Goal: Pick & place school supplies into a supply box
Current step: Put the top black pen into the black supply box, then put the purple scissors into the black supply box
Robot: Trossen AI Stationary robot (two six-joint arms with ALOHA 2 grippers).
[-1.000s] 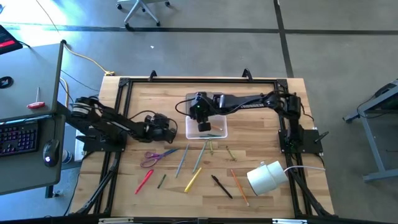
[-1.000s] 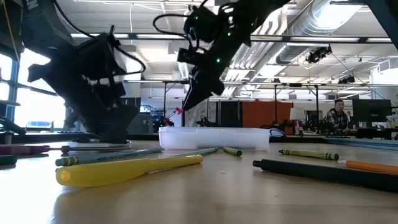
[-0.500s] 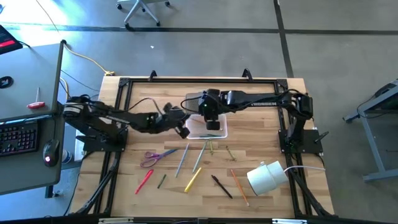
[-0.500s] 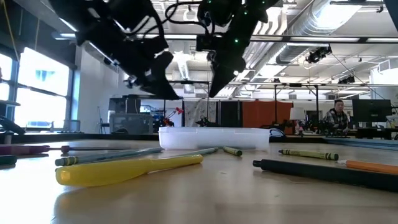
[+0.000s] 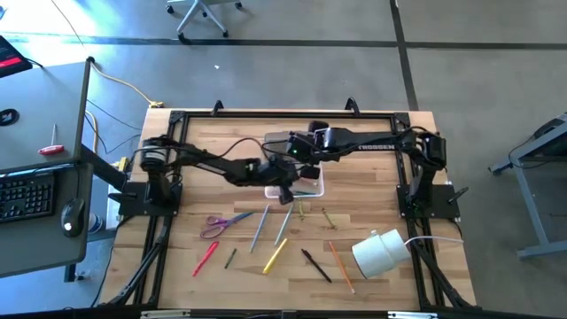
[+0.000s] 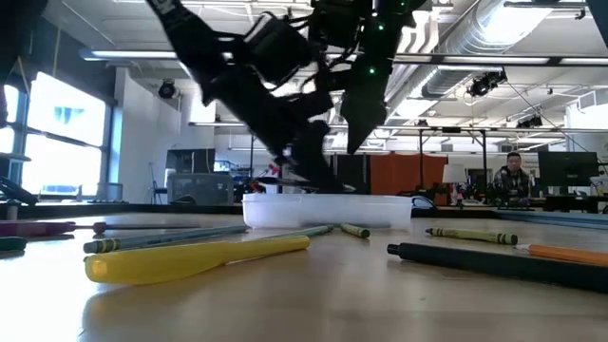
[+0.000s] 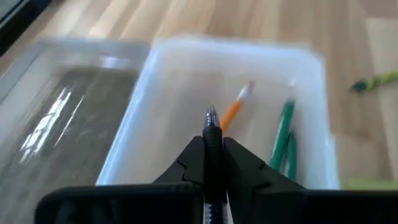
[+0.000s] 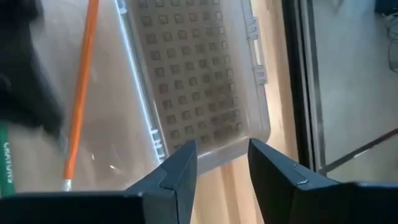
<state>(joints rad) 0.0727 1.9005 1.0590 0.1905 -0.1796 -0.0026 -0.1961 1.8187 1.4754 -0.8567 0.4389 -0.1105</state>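
The supply box [image 5: 310, 185] is a clear tray near the table's middle, its dotted lid [image 8: 199, 81] lying open on the far side. An orange pencil [image 7: 235, 111] and green pencils [image 7: 283, 134] lie in the tray. My left gripper [image 7: 211, 143] hangs over the tray's left end [image 5: 285, 190], shut on a black pen [image 7: 212, 118]. My right gripper [image 8: 221, 165] hovers open above the lid [image 5: 303, 158], with nothing between its fingers. More school supplies lie on the wood nearer the front: purple scissors [image 5: 221, 223], a yellow marker [image 5: 275, 255], a red pen [image 5: 205, 257]. My left gripper pinches the black pen's barrel [image 7: 212, 127] between its two fingers. The pen lies along the fingers, its tip [image 7: 211, 112] sticking out past them over the tray. The fingers slant down from the table's left. The pen is clear of the tray and the table.
A white roll [image 5: 379, 252] stands at the front right. A black pen [image 5: 314, 264], an orange pencil [image 5: 341, 266], blue pencils [image 5: 260, 229] and green crayons [image 5: 328, 217] lie in front of the box. A dark frame rims the table. A person sits far off [image 6: 513, 176].
My left gripper has risen from the table's left part and swung right to the supply box, rolling its wrist as it went. My right gripper has lifted a little and tipped over the box's lid, staying open.
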